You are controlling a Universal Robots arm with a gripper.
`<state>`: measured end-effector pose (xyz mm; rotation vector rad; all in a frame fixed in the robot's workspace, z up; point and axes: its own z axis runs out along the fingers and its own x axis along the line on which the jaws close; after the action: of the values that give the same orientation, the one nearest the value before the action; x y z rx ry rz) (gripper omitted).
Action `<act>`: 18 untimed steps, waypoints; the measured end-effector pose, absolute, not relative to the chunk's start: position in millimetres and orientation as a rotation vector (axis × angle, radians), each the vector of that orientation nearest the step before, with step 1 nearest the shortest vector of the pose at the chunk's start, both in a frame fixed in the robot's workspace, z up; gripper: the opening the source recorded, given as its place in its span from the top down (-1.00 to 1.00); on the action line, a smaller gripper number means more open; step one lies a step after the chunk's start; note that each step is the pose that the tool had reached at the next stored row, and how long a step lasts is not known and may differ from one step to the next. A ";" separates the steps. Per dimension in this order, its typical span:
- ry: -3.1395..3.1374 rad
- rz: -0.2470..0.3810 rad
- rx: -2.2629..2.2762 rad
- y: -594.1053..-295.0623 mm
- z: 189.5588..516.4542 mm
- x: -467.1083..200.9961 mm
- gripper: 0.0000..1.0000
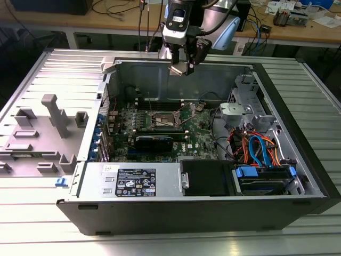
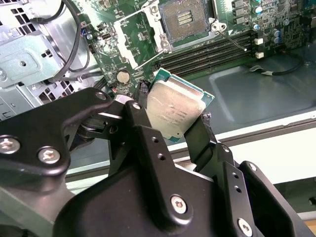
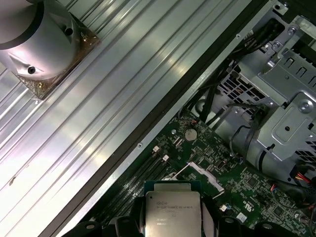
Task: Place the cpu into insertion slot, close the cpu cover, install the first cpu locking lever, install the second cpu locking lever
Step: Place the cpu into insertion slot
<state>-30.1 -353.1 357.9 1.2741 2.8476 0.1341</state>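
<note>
High above the slot (image 1: 164, 118), well clear of it and near the far wall of the case (image 1: 186, 218) in the exterior view, the gripper (image 1: 184, 65) is hanging with the cpu (image 1: 178, 69) clamped between its fingers. In the second wrist view the two black fingers (image 2: 140, 116) are pressing on opposite edges of the chip, which is sitting tilted in the grip with its silver-grey top facing the camera and its green rim showing. In the first wrist view the chip is likewise being held by its two sides, over the board's edge nearest the slot. The slot is lying bare in the second wrist view, its contact field showing inside the dark rim. Just beside the slot, the cover (image 2: 122, 39) is standing swung open, with green board (image 2: 276, 24) showing through its window. At the slot's other side, a thin metal lever (image 2: 232, 40) is sticking out over the long black memory slots (image 2: 207, 52). A round coin battery (image 2: 123, 76) is sitting on the board beyond the cover, away from the slot.
</note>
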 end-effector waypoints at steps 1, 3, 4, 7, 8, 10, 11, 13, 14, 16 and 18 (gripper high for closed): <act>2.848 0.134 1.274 -353.1 357.9 -30.1 -0.09; 2.848 0.134 1.274 -353.1 357.9 -30.1 -0.09; 2.848 0.134 1.274 -353.1 357.9 -30.1 -0.09; 2.847 0.134 1.275 -353.1 357.9 -30.1 -0.09; 2.845 0.134 1.280 -353.2 357.9 -30.1 -0.09; 2.835 0.134 1.300 -353.1 357.6 -30.1 -0.09; 2.829 0.134 1.313 -353.1 357.5 -30.1 -0.09; 2.809 0.133 1.352 -353.1 357.0 -30.1 -0.09; 2.801 0.133 1.367 -353.1 356.8 -30.1 -0.09; 2.777 0.132 1.413 -353.1 356.1 -30.1 -0.09; 2.753 0.132 1.456 -353.2 355.6 -30.1 -0.09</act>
<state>-30.1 -353.2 355.6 1.4558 2.7529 0.1315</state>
